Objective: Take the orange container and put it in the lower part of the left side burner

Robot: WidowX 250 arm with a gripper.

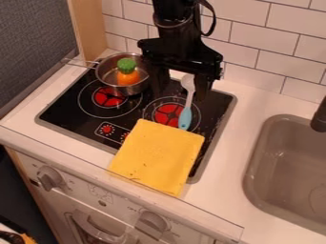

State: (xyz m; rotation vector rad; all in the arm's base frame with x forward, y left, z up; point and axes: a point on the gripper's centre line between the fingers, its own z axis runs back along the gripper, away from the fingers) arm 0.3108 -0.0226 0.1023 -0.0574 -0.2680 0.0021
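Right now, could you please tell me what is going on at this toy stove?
A robot arm's gripper hangs over the back of the stove, its jaws apart and holding nothing. The orange container, with its green top, is in the metal pot at the stove's back left, not yet on the lower part of the left burner. A white and light-blue utensil lies towards the right, and a yellow cloth drapes over the front.
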